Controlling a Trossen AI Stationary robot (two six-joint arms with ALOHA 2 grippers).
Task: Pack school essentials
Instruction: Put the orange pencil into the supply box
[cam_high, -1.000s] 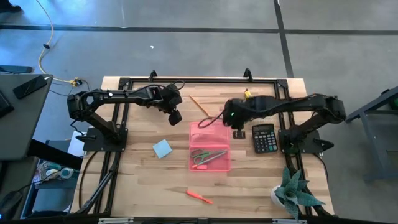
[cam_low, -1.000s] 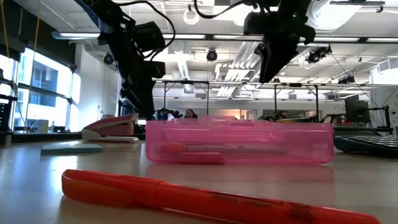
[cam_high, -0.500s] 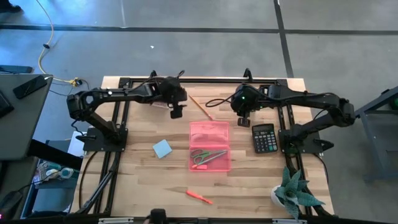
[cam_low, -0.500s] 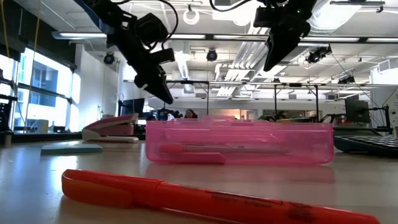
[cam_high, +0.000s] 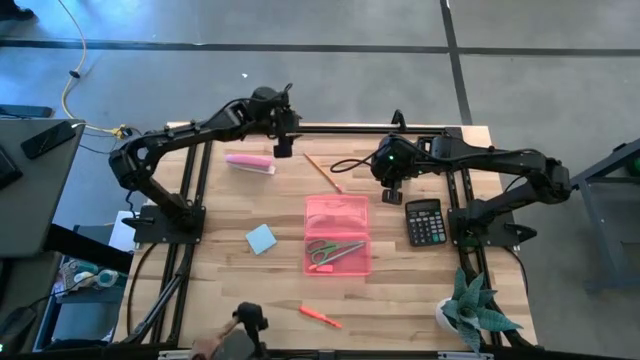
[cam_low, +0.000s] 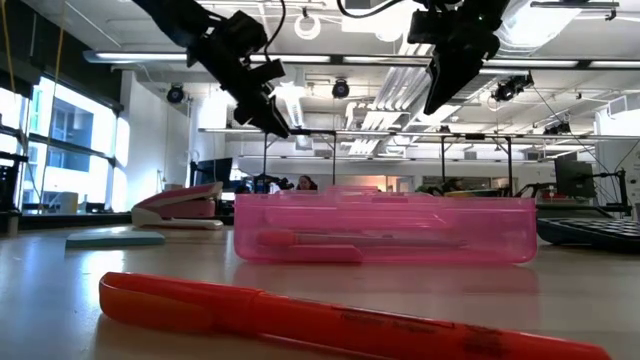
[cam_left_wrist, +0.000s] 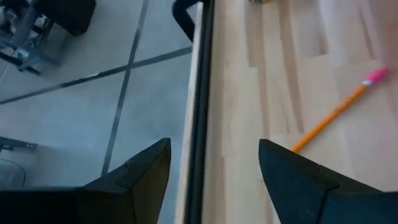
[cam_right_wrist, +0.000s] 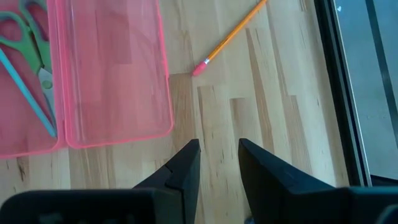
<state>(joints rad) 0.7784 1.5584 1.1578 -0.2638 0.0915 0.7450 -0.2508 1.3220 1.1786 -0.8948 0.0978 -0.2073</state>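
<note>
a: starting at the left, what's different from a moment ago?

b: the left gripper has pulled back to the far edge of the table and is lifted higher in the low view. its jaws stand apart with nothing between them; its wrist view shows only the table edge and floor between the fingers.

a: and underneath where it was?

b: the pink oblong bar is now uncovered, lying on the wood near the far left. the light-blue note pad sits where it did, left of the pink case.

a: the case itself?

b: unmoved, open in the middle of the table, with the green-handled scissors in its near half. the far half looks empty in the right wrist view. a pencil lies on the wood just beyond the case's far corner, same as before.

a: the near edge?

b: the orange-red pen hasn't shifted. a dark object with what looks like a hand has come into view at the bottom of the high view.

a: the right side?

b: the right gripper hangs where it was half a second ago, beside the black calculator. its fingers are slightly apart, holding nothing. the plant stays at the near right corner.
</note>
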